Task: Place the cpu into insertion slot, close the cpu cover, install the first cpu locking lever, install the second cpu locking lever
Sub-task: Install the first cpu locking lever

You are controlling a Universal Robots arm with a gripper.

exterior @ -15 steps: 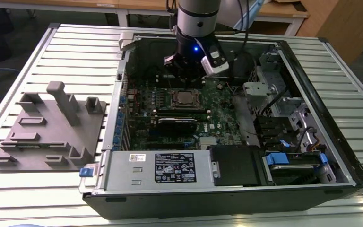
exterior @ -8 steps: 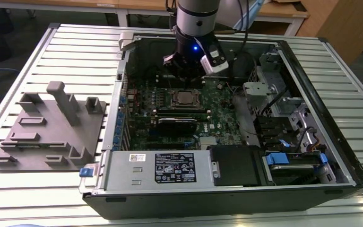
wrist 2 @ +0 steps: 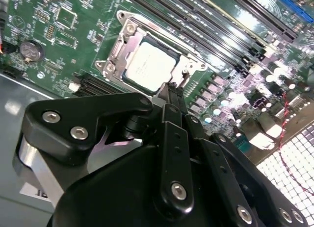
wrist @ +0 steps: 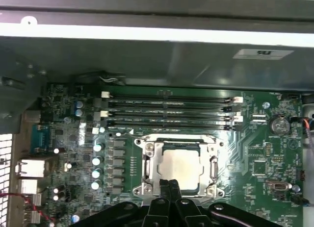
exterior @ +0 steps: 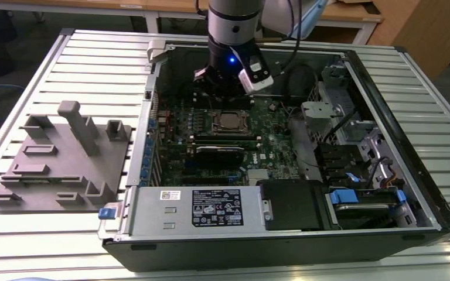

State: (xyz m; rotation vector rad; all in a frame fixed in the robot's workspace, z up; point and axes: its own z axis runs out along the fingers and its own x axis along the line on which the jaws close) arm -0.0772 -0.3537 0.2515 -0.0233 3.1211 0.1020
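The black end effector [wrist: 170, 185] hovers low over the green motherboard [wrist: 255, 151], fingers closed tight together; its tips sit at the edge of the square, silvery-rimmed insertion slot [wrist: 171, 139]; the flat silver-grey square cpu [wrist: 180, 164] lies seated in that slot; the thin silvery metal-frame cpu cover [wrist: 150, 165] lies flat around it.

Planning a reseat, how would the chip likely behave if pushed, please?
The chip is flat with a metal top, so probably stiff and unlikely to roll. It sits inside the metal frame, so a sideways push would likely not shift it.
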